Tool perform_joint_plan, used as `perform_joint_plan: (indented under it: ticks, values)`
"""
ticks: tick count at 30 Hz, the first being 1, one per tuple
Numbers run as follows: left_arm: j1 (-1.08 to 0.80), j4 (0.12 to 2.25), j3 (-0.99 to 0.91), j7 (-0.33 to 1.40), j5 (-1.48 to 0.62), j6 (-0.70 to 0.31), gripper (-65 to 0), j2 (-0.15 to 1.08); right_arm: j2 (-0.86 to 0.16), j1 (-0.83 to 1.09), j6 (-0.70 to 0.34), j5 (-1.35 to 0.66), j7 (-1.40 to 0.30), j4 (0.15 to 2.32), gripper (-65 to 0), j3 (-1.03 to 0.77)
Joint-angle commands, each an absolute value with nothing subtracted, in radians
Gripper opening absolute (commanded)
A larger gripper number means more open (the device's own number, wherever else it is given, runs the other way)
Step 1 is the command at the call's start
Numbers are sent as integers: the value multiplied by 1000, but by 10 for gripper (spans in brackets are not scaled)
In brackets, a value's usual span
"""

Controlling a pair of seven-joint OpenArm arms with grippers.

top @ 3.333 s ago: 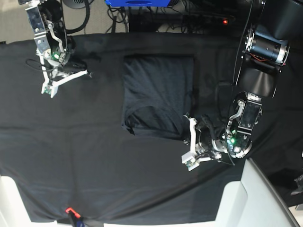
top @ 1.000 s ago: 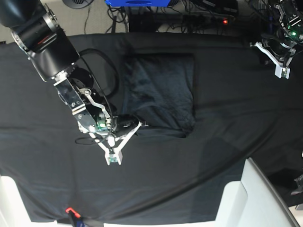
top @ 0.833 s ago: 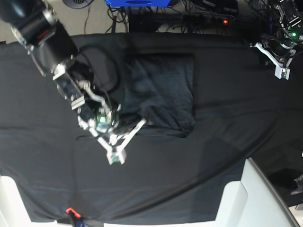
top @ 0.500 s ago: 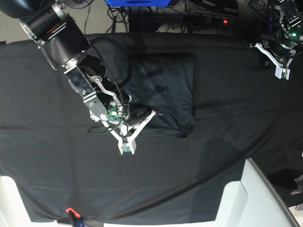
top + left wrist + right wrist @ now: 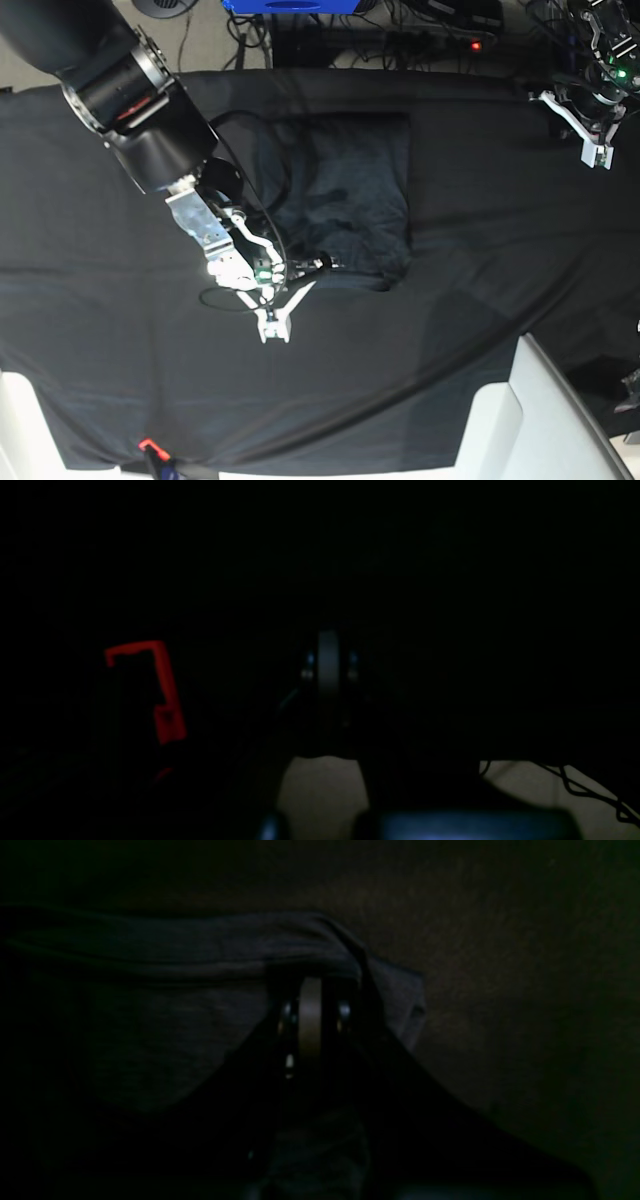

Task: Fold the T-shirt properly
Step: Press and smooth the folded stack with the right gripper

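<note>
Both pincers are closed. My right gripper point(image 5: 318, 266) pinches the lower left hem of the T-shirt point(image 5: 345, 190), a heathered knit rectangle at frame centre on the smooth black tablecloth point(image 5: 120, 340). Wide free cloth lies below. My left gripper point(image 5: 597, 155), upper right, holds nothing. Only the right wrist view shows the bunched fold point(image 5: 210, 947).

One T-shirt point(image 5: 345, 195), one tablecloth point(image 5: 500, 250), two grippers.

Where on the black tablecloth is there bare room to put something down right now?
Bare tablecloth lies between the T-shirt and the left gripper, and along the near edge below the right gripper. It is crowded at the shirt's near-left corner, where that gripper pinches fabric.
</note>
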State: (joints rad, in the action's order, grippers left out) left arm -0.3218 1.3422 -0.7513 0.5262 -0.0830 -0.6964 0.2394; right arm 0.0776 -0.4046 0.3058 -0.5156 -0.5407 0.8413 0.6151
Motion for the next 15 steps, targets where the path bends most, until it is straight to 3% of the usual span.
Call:
perform_joint_plan:
  ticks: [1,6,15]
  values:
    - [-323,1343,-757,509,-91,-698,-650,263,88,-435,306,-512,-526,848,-621,613]
    - [-309,1291,-757,507,-97,-698,-650,280,87,-430,306,-512,-532,877,-621,613]
    - [-309,1294,-705,507,-97,-698,-650,282,-13,-341,314,-512,-565,1256,-615,607]
